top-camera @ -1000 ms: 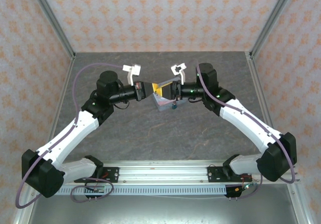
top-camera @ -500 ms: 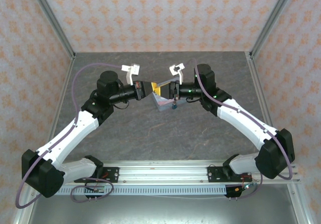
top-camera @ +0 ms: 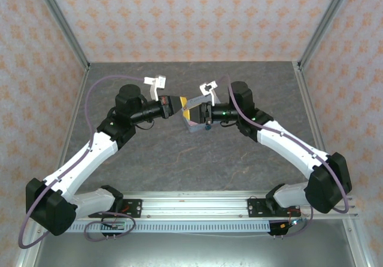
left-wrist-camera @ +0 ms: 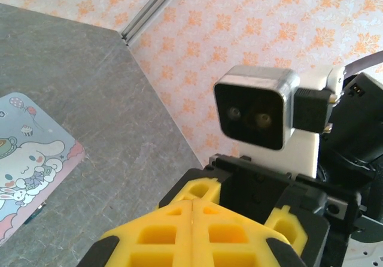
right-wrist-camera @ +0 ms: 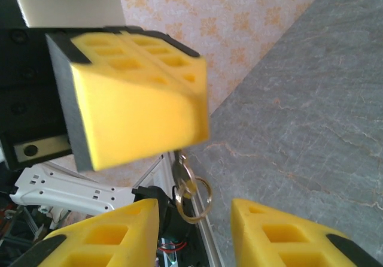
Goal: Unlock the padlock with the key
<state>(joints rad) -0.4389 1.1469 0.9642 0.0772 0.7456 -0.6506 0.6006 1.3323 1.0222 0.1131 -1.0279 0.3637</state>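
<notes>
Hazard: the key [right-wrist-camera: 179, 166] and its ring [right-wrist-camera: 194, 200] hang from the left gripper [left-wrist-camera: 192, 219], jaws pressed together on the key. If that pinch is slack, you may see the key swing or drop.
Right gripper [right-wrist-camera: 191, 212]: jaws spread, empty.
Padlock [top-camera: 206, 127]: just beside the cartoon tin [left-wrist-camera: 30, 153], tiny, so you could easily nudge it.
Surface [top-camera: 197, 165]: grey, stone-look.
Walls [top-camera: 179, 21]: orange-patterned.

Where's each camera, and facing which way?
Top external: above and behind the left arm and right arm, both showing, looking down on the table.
Left wrist: faces the right arm's wrist camera; its shut left gripper shows below.
Right wrist: faces the left gripper holding the key; its open right gripper shows.
Shared: top and left wrist both show the tin.
</notes>
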